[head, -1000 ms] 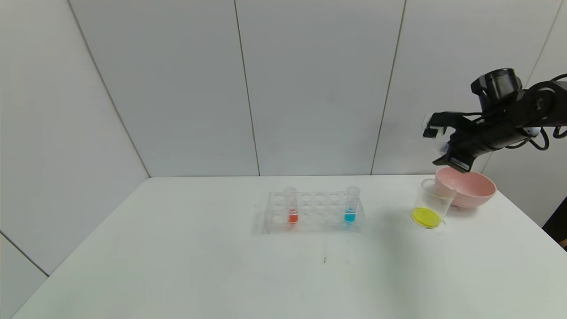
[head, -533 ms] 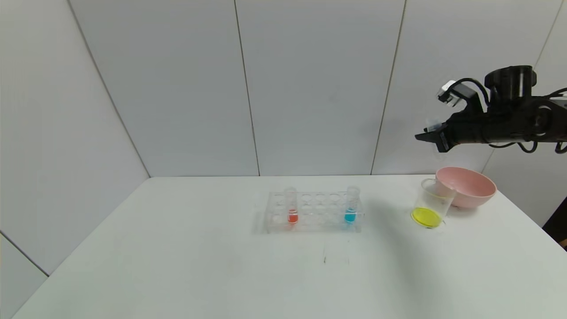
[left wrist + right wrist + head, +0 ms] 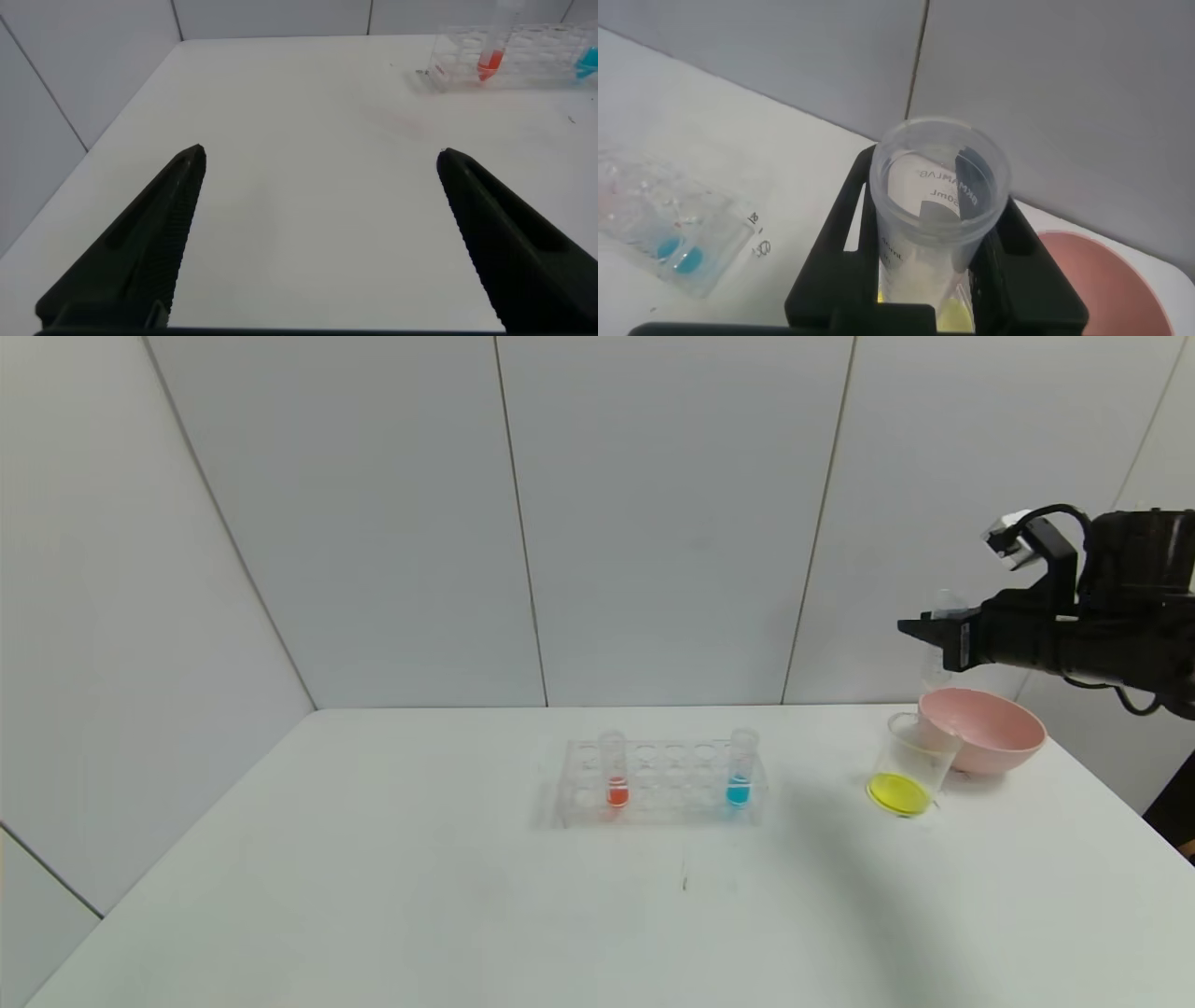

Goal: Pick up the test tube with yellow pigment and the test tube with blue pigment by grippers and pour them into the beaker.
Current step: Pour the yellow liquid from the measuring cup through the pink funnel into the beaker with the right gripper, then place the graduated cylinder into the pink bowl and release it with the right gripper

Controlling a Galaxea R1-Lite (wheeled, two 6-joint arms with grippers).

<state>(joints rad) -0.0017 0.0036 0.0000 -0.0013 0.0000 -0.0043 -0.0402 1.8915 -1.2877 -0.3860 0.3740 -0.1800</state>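
Standing on white table (image 3: 467, 896), rack (image 3: 658, 782), grey walls (image 3: 653, 523)

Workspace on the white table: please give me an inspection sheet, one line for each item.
Surface: white table, small dark mark near the middle.
Job's things: beaker holds yellow liquid; blue tube upright in rack; emptied tube held upright.
Clutter: orange-red tube in rack; pink bowl behind beaker.
Grippers: right gripper above bowl, shut on tube; left gripper open, idle.
Cables: black cable on right wrist.
Surroundings: grey wall panels.
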